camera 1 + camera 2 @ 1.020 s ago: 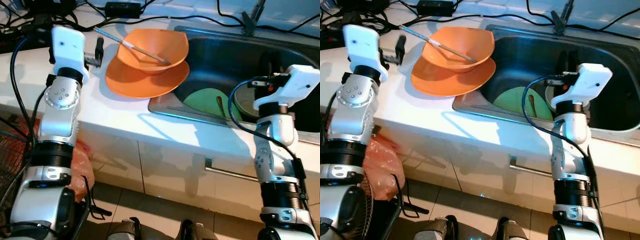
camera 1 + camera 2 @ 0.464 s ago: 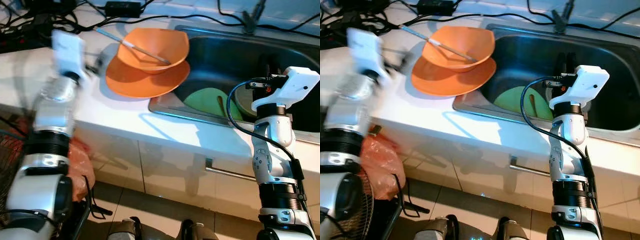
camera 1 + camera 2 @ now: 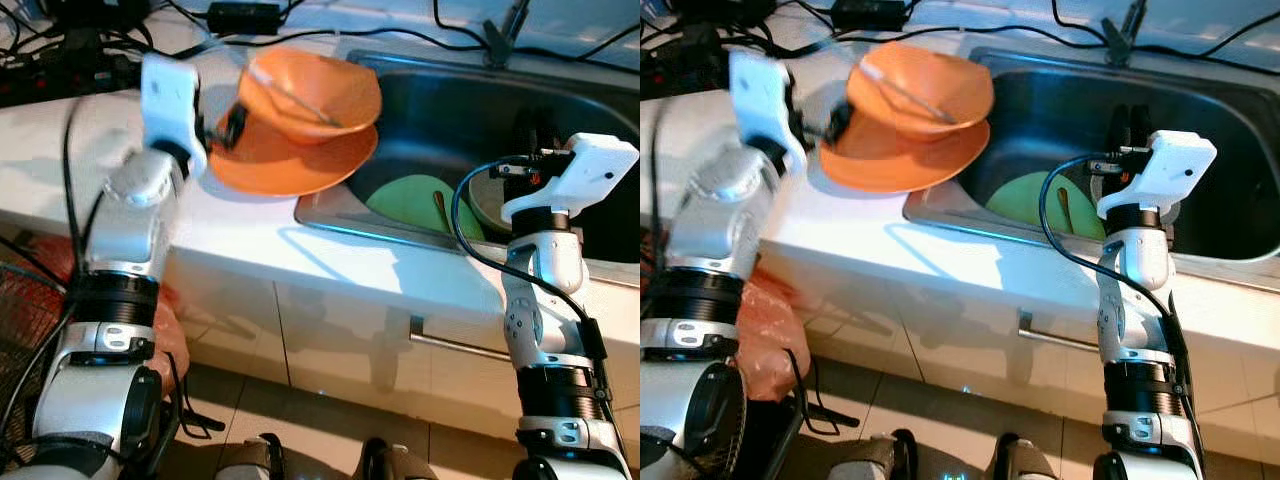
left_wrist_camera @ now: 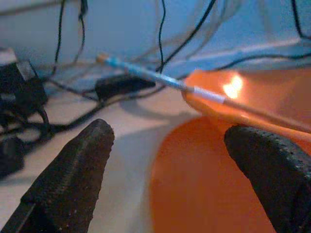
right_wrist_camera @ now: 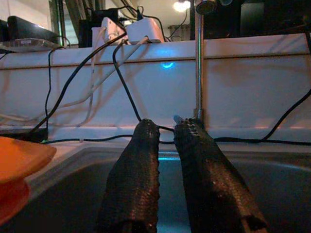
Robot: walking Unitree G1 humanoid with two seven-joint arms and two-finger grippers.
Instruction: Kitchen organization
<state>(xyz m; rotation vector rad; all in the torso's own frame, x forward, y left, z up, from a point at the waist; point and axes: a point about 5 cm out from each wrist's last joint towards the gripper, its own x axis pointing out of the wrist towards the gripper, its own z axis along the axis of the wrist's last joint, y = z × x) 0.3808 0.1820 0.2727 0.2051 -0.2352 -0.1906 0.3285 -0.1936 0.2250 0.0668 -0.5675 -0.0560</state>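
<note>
Orange plastic dominates the left of the white table [image 3: 250,250]: a deep orange bowl [image 3: 315,95] sits nested on a wide, shallow orange plate [image 3: 290,160], both overhanging the rim of the steel sink [image 3: 440,110]. A thin chopstick-like stick with a blue-and-white end [image 4: 160,80] lies across the bowl's lip, its tip pointing out toward the black cables [image 4: 121,85] at the back wall.

My left claw [image 3: 232,122] is at the plate's left edge, fingers wide apart. From the wrist, one finger [image 4: 73,170] sits over bare table and the other [image 4: 272,170] over orange, so the plate's rim lies between them. My guess: I am lined up to pinch that rim and lift the stack.

My right claw [image 5: 167,170] hangs over the sink basin, fingers nearly together, nothing between them. Idle, I judge, kept clear of the work.

In the basin lies a pale green flat plate [image 3: 415,205] with a slim utensil on it.
</note>
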